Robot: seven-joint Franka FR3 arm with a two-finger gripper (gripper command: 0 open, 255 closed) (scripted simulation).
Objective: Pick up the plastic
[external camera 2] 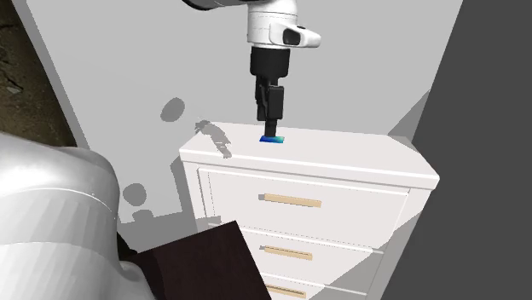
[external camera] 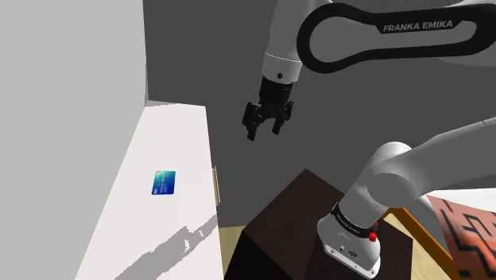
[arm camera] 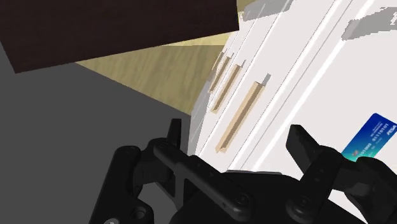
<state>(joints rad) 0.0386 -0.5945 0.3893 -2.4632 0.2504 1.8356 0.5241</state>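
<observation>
A small blue plastic card (external camera: 164, 183) lies flat on the top of a white dresser (external camera: 169, 131). My black gripper (external camera: 265, 131) hangs open in the air, higher than the dresser top and out past its front edge, holding nothing. In the second exterior view the gripper (external camera 2: 271, 119) lines up just above the card (external camera 2: 272, 138). In the wrist view the fingers (arm camera: 299, 139) stand apart over the drawer fronts, and the card (arm camera: 370, 137) lies beyond one finger, outside the gap.
The dresser (external camera 2: 341, 158) has several drawers with pale wooden handles (external camera 2: 292, 201). A grey wall (external camera: 71, 87) backs it. My dark brown stand (external camera: 290, 227) sits close to the dresser front, on a wooden floor (arm camera: 159, 70).
</observation>
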